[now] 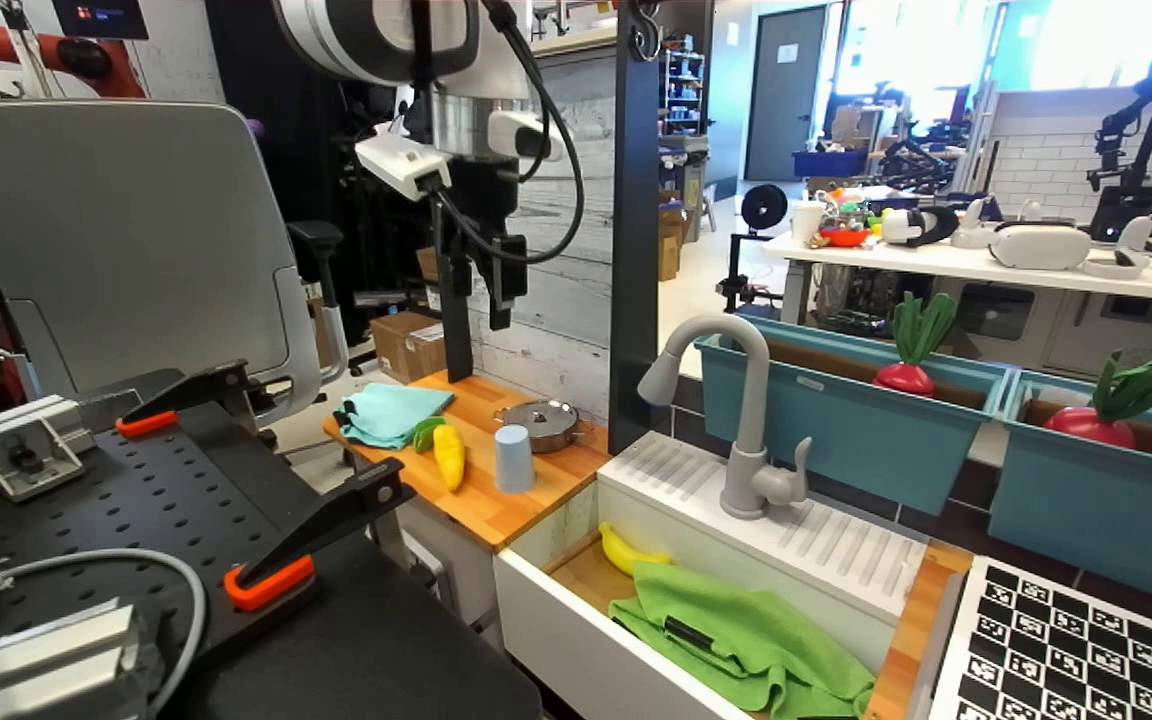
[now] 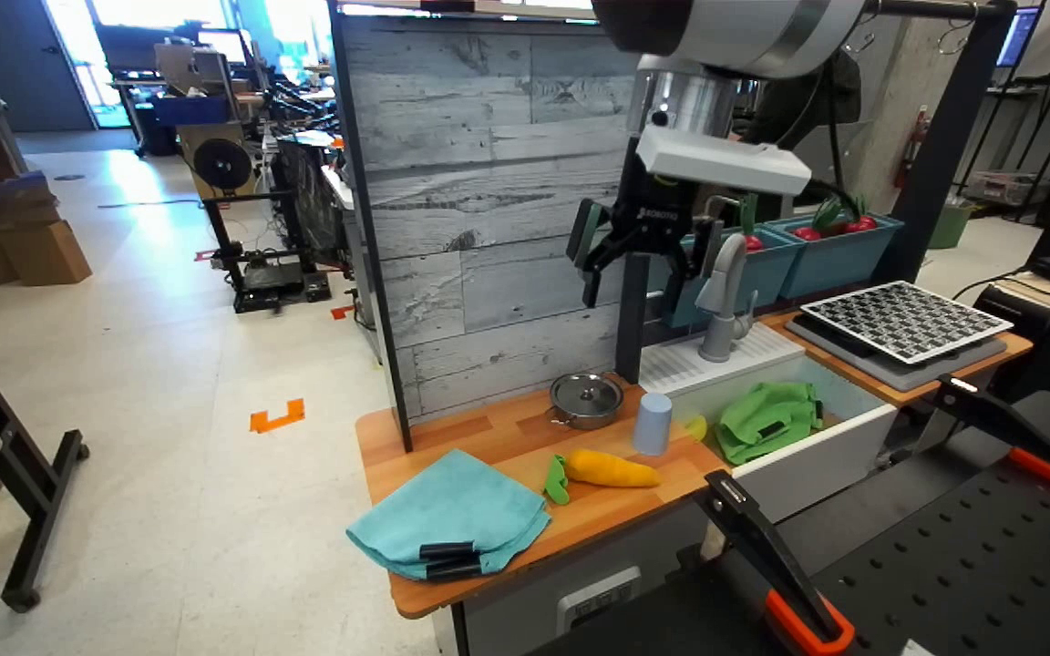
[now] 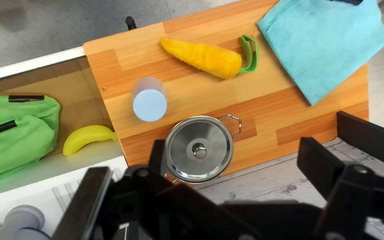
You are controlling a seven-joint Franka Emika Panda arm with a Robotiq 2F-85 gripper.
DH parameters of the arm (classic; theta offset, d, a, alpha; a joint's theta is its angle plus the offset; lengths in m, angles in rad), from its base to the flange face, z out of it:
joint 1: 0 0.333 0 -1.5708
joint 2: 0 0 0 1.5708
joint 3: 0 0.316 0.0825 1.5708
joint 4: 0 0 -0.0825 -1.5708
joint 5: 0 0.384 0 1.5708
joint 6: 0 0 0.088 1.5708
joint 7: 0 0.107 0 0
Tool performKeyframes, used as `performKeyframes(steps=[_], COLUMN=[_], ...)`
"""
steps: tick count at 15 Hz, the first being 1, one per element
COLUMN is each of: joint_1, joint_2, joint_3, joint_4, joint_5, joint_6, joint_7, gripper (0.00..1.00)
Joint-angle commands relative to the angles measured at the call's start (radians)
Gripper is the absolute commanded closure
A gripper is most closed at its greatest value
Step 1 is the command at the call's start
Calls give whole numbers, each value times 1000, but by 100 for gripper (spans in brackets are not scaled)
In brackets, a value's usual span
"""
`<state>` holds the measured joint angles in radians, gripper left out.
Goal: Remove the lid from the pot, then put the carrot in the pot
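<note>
A grey-white plank wall stands along one long edge of the worktop. Off the short edge farthest from the sink, pale glossy floor runs toward a grey door. Well beyond the sink-side corner, a white table stands before white tile, with glaring windows above.

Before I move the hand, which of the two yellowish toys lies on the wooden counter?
The carrot, the one with the green top; the banana lies in the sink.
</note>
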<state>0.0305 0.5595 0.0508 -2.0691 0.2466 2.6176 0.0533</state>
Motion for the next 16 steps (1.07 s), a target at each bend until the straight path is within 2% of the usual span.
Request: performKeyframes(steps=[1,8,16], joint_1=[-11,39,117], joint_2=[157,344,452], joint_3=[2,-61,-127], joint_4=[160,314,421], joint_5=[2,-19,-45], joint_6=[-23,27,12], joint_7=[56,212,342], gripper=[0,0,0])
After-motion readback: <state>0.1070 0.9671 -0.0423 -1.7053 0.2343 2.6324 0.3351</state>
